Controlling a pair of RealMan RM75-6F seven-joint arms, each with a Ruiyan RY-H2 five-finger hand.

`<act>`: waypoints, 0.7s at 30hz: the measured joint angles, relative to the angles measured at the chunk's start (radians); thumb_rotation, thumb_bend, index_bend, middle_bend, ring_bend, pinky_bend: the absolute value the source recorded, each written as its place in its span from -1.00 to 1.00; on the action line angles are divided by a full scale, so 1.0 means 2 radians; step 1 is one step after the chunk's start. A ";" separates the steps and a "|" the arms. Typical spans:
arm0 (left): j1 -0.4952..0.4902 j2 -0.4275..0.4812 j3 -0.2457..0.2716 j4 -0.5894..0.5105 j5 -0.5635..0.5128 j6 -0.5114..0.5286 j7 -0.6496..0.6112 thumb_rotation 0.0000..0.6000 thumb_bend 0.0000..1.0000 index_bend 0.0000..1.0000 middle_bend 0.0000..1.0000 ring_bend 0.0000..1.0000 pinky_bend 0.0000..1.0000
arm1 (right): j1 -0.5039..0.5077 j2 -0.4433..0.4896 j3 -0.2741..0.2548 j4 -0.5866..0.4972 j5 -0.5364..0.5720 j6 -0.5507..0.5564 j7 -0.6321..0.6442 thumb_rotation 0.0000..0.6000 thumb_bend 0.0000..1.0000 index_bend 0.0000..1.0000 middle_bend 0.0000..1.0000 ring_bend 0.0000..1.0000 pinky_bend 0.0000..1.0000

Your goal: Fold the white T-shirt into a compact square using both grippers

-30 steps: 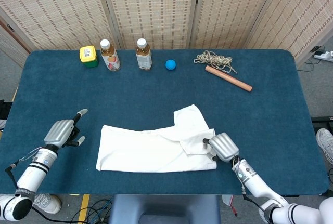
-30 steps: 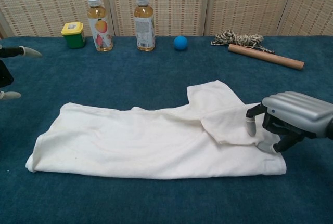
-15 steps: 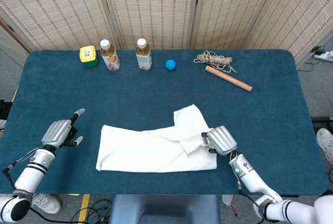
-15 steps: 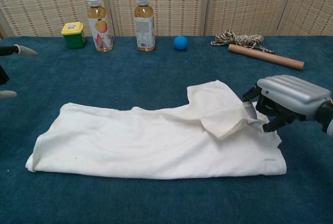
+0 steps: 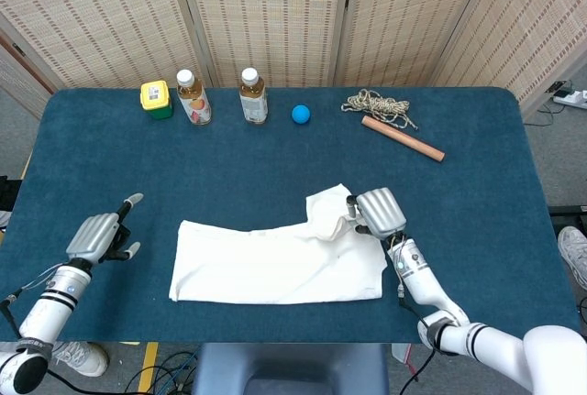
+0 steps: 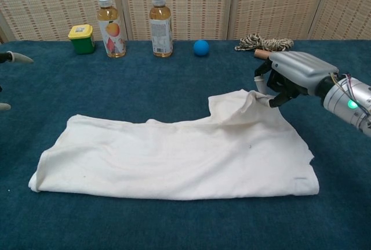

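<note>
Evidently, the main risk lies in the thin pinch that the right hand (image 6: 285, 80) has on the sleeve edge of the white T-shirt (image 6: 174, 157). Only a small fold of cloth is seen caught between its fingertips, so the fabric could slip free if the sleeve is pulled further, and it would then drop back in a crumpled heap. If the sleeve is drawn too hard, the whole shirt could instead be dragged along the blue table (image 5: 275, 170), because no other part of it is pinned down. A skewed fold could follow, and the compact square would be spoiled.

The right hand is closed on that raised sleeve at the far right corner of the shirt, with the cloth lifted slightly off the rest of the garment. The left hand (image 5: 99, 235) is held well to the left of the shirt, apart from it, with its fingers spread and nothing in them. The shirt itself is laid flat in a wide band, well in front of the two bottles (image 5: 222, 95) and blue ball (image 5: 301, 114) that stand behind it.
</note>
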 measured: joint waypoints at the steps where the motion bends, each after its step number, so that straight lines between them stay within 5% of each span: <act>1: 0.001 0.000 0.001 0.001 0.000 0.000 -0.001 1.00 -0.24 -0.88 0.90 0.70 1.00 | 0.004 -0.004 0.003 0.007 0.004 -0.003 -0.001 1.00 -0.04 0.30 0.96 0.97 1.00; 21: 0.013 0.006 0.004 0.008 0.006 0.002 -0.014 1.00 -0.24 -0.88 0.90 0.70 1.00 | 0.066 -0.079 0.033 0.148 0.049 -0.051 0.011 1.00 -0.04 0.30 0.96 0.97 1.00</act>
